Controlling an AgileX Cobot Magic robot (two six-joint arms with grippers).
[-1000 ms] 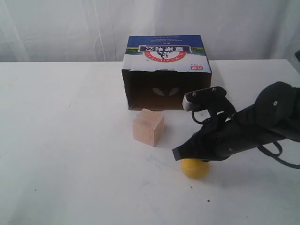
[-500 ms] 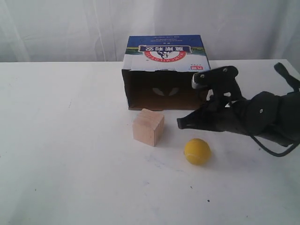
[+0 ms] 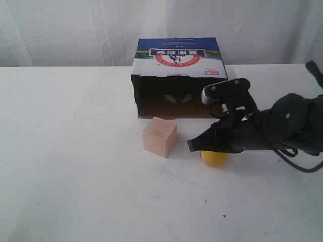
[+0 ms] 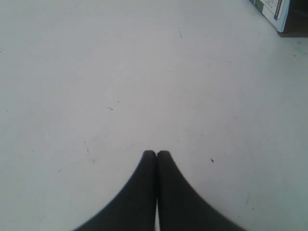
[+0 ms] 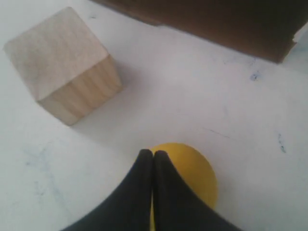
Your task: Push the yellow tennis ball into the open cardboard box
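A cardboard box [image 3: 176, 75] lies on its side on a white table [image 3: 75, 191], its open mouth facing the front edge and its inside dark brown. The top panel is printed blue and white around a red logo with Chinese characters, which reads upside down from the exterior camera. The smaller print and a little red label at the panel's corner are too small to read. Two pale marks show on the inner back wall.

The yellow tennis ball [image 3: 214, 159] sits on the table outside the box, in front of its mouth and near a pale wooden cube [image 3: 159, 136]. The black right arm [image 3: 262, 132] reaches across the ball, its jaws pressed together with no gap, and hides the ball's upper part. From the wrist camera the jaw tips overlap the ball, but whether they touch it cannot be told, and no seam shows.

The left arm [image 4: 156, 156] is seen only from its own wrist camera, jaws pressed together over bare table. One printed corner of the box is cut off at the frame's edge. Faint scuffs and dark specks mark the tabletop, and a white curtain [image 3: 60, 30] hangs behind.
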